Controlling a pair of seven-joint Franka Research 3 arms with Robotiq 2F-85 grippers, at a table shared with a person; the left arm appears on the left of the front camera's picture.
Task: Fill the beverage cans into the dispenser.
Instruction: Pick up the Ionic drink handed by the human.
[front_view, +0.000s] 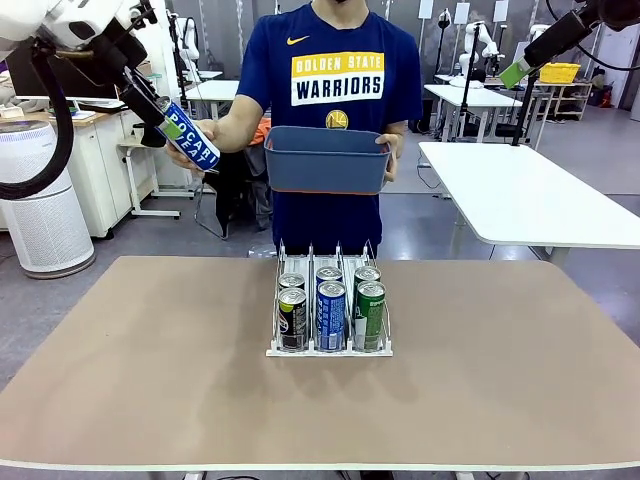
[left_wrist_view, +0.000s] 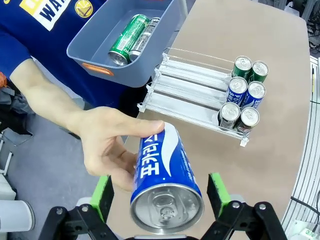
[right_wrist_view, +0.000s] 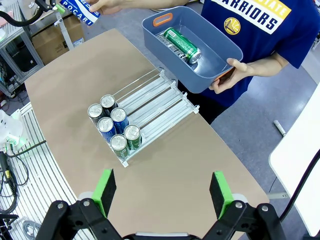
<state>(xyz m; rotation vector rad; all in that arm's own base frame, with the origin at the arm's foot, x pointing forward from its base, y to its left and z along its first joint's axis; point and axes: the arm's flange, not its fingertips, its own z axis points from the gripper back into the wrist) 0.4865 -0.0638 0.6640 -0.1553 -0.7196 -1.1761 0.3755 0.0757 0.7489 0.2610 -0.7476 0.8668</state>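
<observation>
Blue can (left_wrist_view: 166, 185), white lettering, silver top, lies in a person's hand (left_wrist_view: 107, 145) between the left claw's (left_wrist_view: 160, 182) released pads; right claw (right_wrist_view: 161, 177) released too; dispenser (left_wrist_view: 187, 87) on the desk (left_wrist_view: 240, 30) holds six cans (left_wrist_view: 236, 90) upright; tub (left_wrist_view: 160, 50) holds two more cans (left_wrist_view: 127, 40).

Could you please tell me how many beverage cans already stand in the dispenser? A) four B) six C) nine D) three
B: the dispenser holds two beverage cans at the near end of each of its three lanes.
</observation>
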